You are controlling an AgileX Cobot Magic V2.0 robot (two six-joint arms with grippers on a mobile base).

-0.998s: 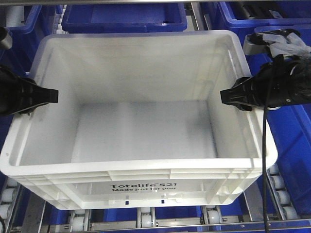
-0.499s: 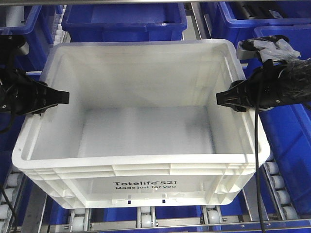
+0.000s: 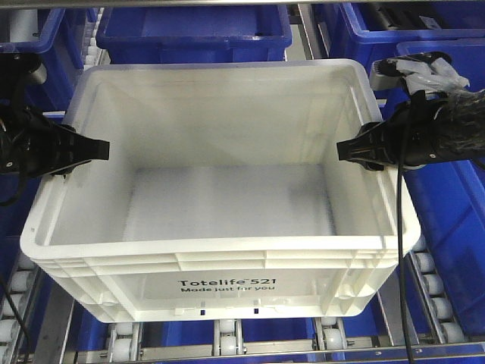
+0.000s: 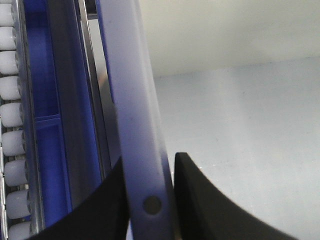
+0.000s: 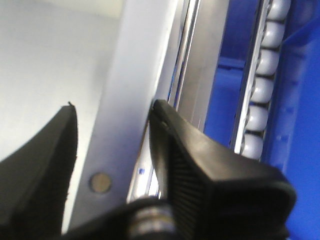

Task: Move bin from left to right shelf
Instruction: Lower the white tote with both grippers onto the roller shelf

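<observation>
A large white bin (image 3: 227, 265), empty and marked "Totelife 521", fills the front view over the roller shelf. My left gripper (image 3: 95, 150) is shut on the bin's left rim. In the left wrist view the rim (image 4: 135, 100) runs between the two black fingers of the gripper (image 4: 150, 195). My right gripper (image 3: 350, 152) is shut on the bin's right rim. In the right wrist view the rim (image 5: 135, 85) sits between the fingers of the gripper (image 5: 112, 150).
Blue bins stand behind (image 3: 193, 30), at the far right (image 3: 455, 227) and at the far left (image 3: 30, 45). White rollers (image 3: 227, 341) and metal rails lie under the white bin. A roller track (image 5: 262, 85) runs beside the right rim.
The white bin has shifted a little to the right and looks smaller than one second ago. Both grippers keep their hold on its rims. Little has changed in the last half second.
</observation>
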